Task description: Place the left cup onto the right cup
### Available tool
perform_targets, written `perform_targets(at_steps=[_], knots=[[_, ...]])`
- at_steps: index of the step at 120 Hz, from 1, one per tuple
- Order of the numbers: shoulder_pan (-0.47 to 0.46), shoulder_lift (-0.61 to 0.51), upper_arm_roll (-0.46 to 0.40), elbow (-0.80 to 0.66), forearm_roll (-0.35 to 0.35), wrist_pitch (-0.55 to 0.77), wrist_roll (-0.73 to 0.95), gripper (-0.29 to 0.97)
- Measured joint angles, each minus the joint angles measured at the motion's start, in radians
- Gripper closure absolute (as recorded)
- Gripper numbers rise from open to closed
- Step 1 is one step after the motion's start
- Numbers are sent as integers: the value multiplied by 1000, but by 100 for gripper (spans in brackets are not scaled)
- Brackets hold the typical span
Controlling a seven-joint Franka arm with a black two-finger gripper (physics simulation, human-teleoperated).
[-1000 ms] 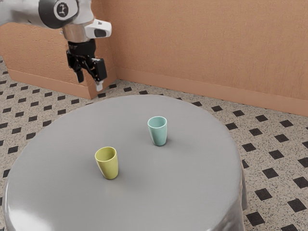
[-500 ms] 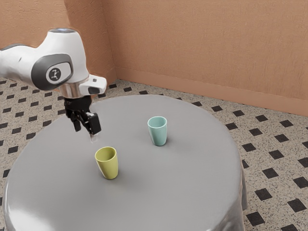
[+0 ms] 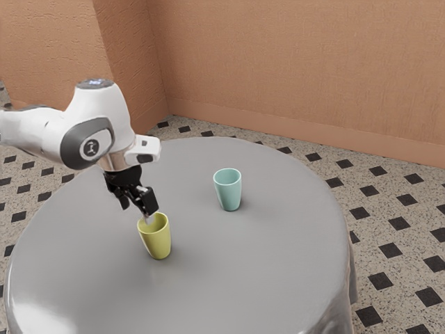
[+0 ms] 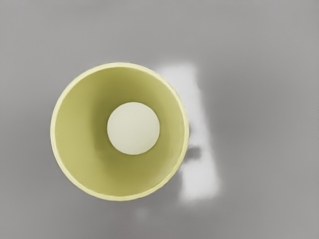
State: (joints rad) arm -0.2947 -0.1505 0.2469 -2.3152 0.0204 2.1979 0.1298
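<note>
Exterior view: one yellow cup [image 3: 155, 236], one teal cup [image 3: 227, 189], one table [image 3: 264, 264].

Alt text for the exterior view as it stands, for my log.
The tool hangs at the rim of the yellow cup, which stands on a round grey table. A teal cup stands upright, apart from it, toward the exterior view's right.
</note>
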Motion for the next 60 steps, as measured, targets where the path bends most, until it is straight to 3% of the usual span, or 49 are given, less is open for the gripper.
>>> perform_targets(at_steps=[60], knots=[[-1, 111, -44, -5, -77, 109, -77, 2]])
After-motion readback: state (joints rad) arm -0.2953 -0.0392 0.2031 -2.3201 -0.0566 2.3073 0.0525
